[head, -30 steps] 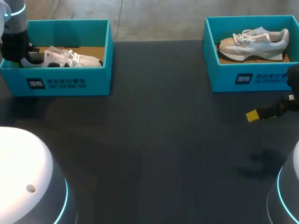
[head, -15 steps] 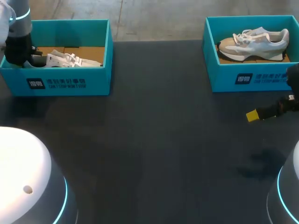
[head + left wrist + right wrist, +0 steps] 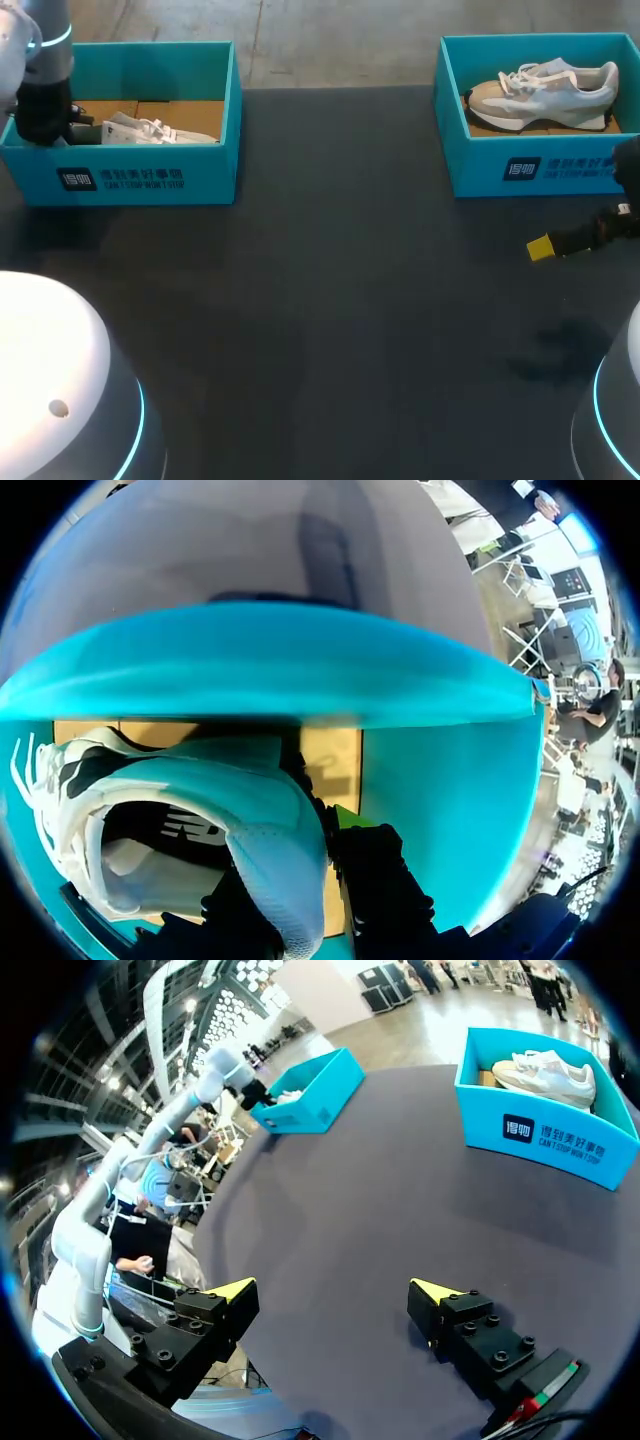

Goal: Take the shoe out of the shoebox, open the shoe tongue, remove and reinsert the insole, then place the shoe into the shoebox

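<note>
A white shoe with black accents [image 3: 150,130] lies inside the left teal shoebox [image 3: 130,175], toe pointing right. My left gripper [image 3: 315,880] is down in that box at its left end, shut on the shoe's heel [image 3: 270,850]; the shoe opening faces the camera in the left wrist view. In the head view my left arm [image 3: 45,95] hides the grip. My right gripper [image 3: 335,1290] hangs open over the bare table at the right, holding nothing; one yellow tip [image 3: 541,248] shows in the head view.
A second teal shoebox [image 3: 540,165] at the back right holds a beige and white shoe [image 3: 545,92]. Dark tabletop [image 3: 330,300] stretches between the two boxes. The boxes' walls stand upright around each shoe.
The left arm has shifted slightly down, and the white shoe has sunk lower into the left box. The right arm has not moved.
</note>
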You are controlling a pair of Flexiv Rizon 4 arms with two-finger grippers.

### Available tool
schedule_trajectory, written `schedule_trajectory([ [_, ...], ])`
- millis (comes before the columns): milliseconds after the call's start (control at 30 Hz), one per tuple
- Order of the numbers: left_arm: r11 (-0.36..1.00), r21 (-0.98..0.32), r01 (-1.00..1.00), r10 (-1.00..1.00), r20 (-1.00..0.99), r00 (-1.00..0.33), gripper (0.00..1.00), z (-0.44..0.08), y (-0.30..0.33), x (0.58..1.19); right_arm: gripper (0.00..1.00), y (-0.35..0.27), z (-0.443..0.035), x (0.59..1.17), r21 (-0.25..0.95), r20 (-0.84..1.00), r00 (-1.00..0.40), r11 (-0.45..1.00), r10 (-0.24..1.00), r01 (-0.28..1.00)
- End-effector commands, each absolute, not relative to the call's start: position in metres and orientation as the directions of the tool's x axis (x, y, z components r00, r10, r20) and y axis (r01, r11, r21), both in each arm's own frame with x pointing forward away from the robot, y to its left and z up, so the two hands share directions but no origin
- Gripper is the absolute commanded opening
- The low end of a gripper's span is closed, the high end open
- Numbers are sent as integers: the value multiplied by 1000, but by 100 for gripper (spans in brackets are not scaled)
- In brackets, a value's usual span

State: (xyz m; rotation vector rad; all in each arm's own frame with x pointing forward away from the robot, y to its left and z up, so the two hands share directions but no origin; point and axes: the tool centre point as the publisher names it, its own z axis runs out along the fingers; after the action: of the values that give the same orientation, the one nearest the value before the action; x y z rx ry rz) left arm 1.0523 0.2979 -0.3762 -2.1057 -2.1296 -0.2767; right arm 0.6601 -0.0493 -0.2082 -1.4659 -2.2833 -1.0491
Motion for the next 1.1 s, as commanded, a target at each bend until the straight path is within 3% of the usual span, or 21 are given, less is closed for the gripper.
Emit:
schedule_trajectory([
  [33, 9, 34, 999, 973, 231, -17, 35, -375, 297, 1052, 100, -48, -209, 660, 441, 538, -470, 242, 700, 864],
  [67, 9, 33, 999, 973, 232, -16, 58, -375, 297, 1052, 100, -48, -209, 660, 441, 538, -470, 242, 700, 864],
  [100, 8, 33, 999, 972, 233, -16, 70, -375, 297, 1052, 100, -48, -209, 660, 441, 538, -470, 242, 700, 864],
  [167, 9, 33, 999, 972, 235, -16, 83, -375, 297, 1052, 100, -48, -209, 660, 441, 538, -470, 242, 700, 864],
  [200, 10, 32, 999, 972, 235, -17, 98, -374, 297, 1051, 100, -48, -209, 660, 441, 538, -470, 242, 700, 864],
  [567, -1, 41, 999, 984, 181, -7, 100, -349, 293, 1050, 100, -48, -209, 660, 441, 538, -470, 242, 700, 864],
  [700, 0, 51, 999, 988, 156, -8, 96, -337, 291, 1050, 100, -48, -209, 660, 441, 538, -470, 242, 700, 864],
  [1100, -16, 85, 996, 999, 51, 11, 100, -282, 286, 1049, 100, -48, -209, 660, 441, 538, -470, 242, 700, 864],
])
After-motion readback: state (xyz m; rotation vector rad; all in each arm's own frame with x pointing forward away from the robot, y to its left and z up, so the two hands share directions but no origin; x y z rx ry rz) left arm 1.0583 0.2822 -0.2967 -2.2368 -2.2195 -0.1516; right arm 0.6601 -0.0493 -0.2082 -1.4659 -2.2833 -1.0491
